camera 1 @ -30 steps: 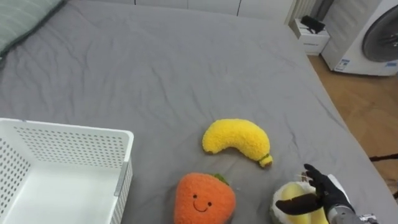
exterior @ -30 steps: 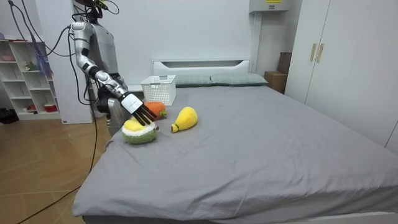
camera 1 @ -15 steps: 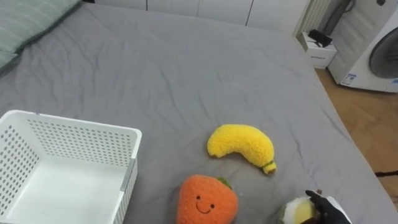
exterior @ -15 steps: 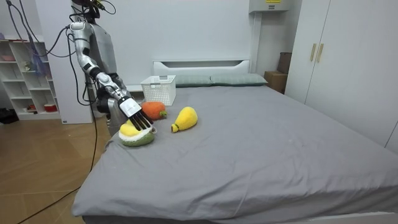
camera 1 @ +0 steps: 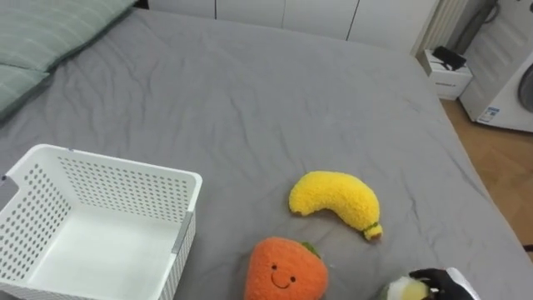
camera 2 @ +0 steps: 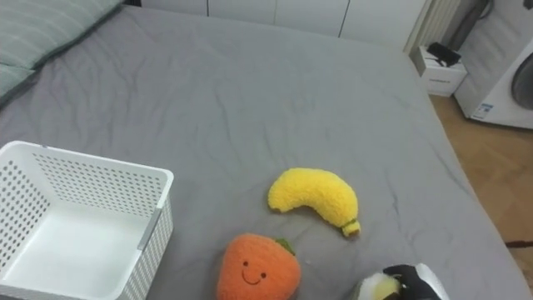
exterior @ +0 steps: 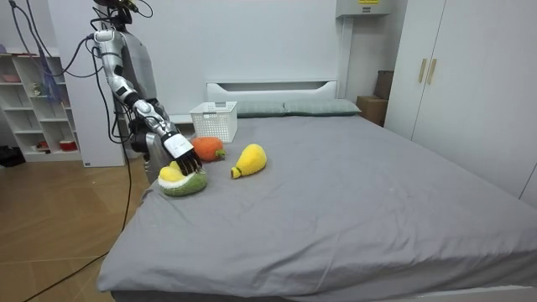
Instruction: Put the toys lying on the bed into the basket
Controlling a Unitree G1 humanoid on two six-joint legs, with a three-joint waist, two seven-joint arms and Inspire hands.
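right hand (camera 1: 445, 279) has dragged yellow-green plush (camera 1: 404, 290) toward bed (camera 1: 275, 100) edge | fingers curled over it | banana plush (camera 1: 335, 202) apart

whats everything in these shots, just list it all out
bed: 1, grey sheet, under all the toys
basket: 1, white, perforated, on the bed at the robot's left
banana toy: 1, yellow, on the bed right of the basket
orange toy: 1, orange with a smiling face, nearer the robot than the banana toy
round toy: 1, yellow and green, at the bed's near edge
pillows: 2, green-grey, head of the bed
washing machine: 1, white, beyond the bed
shelf unit: 1, white, room view's left
wardrobe: 1, white, room view's right
right hand: 1, black and white, on the round toy
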